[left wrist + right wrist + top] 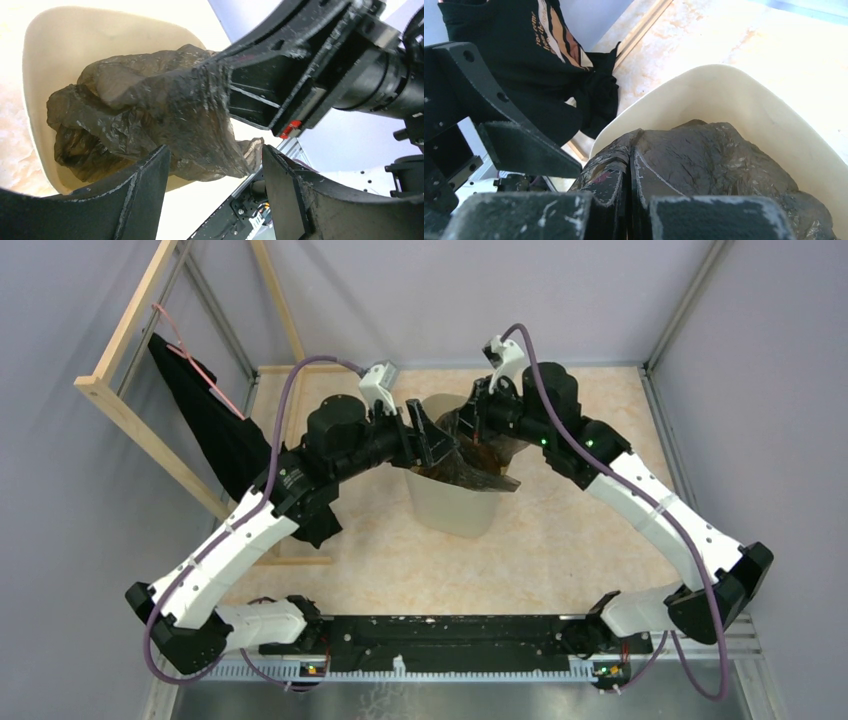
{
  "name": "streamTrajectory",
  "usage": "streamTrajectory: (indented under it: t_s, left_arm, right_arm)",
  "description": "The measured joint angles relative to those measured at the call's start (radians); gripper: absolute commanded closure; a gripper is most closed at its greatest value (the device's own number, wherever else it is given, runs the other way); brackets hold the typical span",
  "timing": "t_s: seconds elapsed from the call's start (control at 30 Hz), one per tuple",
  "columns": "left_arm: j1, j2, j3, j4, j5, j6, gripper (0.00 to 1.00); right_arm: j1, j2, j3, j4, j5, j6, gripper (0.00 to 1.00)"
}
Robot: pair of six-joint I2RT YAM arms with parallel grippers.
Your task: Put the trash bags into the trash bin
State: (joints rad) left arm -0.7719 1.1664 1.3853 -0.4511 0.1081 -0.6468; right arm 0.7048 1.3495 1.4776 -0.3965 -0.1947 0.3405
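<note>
trash bag held over the trash bin by the right pincer, left pincer open beside it

top view: the cream trash bin (pixel 452 508) stands upright near the middle of the table (pixel 570 550), and both arms reach in over its rim from either side. the dark, see-through trash bag (pixel 486 470) lies across the bin's opening. one wrinkled flap passes over the rim on the right-arm side and hangs outside the wall.

right wrist view: the right pincer (pixel 630 187) is closed, its two fingers pressed together with the glossy film of the bag caught between them. the bunched bulk of the bag sits just beyond the fingertips, inside the pale rim of the bin.

left wrist view: the left pincer (pixel 215 197) is open, its fingers (pixel 142 200) spread wide and holding nothing. the lower edge of the bag hangs just above the gap between them; whether the film touches either finger cannot be told. most of the bag is gathered down inside the bin, with a small lobe over the near rim.

surroundings: a black cloth (pixel 212 425) hangs from a wooden frame (pixel 128 335) at the table's left edge, well apart from the bin.
</note>
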Motion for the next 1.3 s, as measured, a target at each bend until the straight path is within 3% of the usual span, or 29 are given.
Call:
streamTrajectory:
  t_s: [0.17, 0.37, 0.57, 0.63, 0.83, 0.97, 1.17, 1.3]
  left_arm:
    - [0.006, 0.016, 0.018, -0.013, -0.025, -0.006, 0.28]
    - [0.021, 0.030, 0.027, -0.015, -0.047, 0.011, 0.50]
    - [0.058, 0.031, 0.027, -0.022, -0.053, 0.053, 0.66]
    - [0.075, 0.035, 0.030, -0.022, -0.048, 0.066, 0.68]
    - [0.116, 0.075, 0.038, -0.020, 0.011, 0.079, 0.54]
    - [0.129, 0.090, 0.038, -0.020, 0.052, 0.081, 0.70]
    - [0.158, 0.085, 0.026, 0.007, 0.106, 0.104, 1.00]
    - [0.165, 0.056, -0.014, 0.033, 0.111, 0.114, 1.00]
  right_arm:
    - [0.000, -0.032, -0.031, 0.030, -0.005, 0.005, 1.00]
    - [0.000, -0.034, -0.031, 0.048, -0.006, 0.028, 1.00]
    - [0.000, -0.034, -0.031, 0.051, -0.008, 0.043, 0.99]
    - [0.000, -0.034, -0.031, 0.051, -0.008, 0.048, 0.99]
    - [0.000, -0.034, -0.031, 0.051, -0.007, 0.056, 0.97]
    - [0.000, -0.031, -0.031, 0.049, -0.004, 0.055, 0.95]
    - [0.000, -0.011, -0.030, 0.027, -0.005, 0.053, 0.79]
    - [0.000, -0.009, -0.027, -0.020, 0.012, 0.029, 0.62]
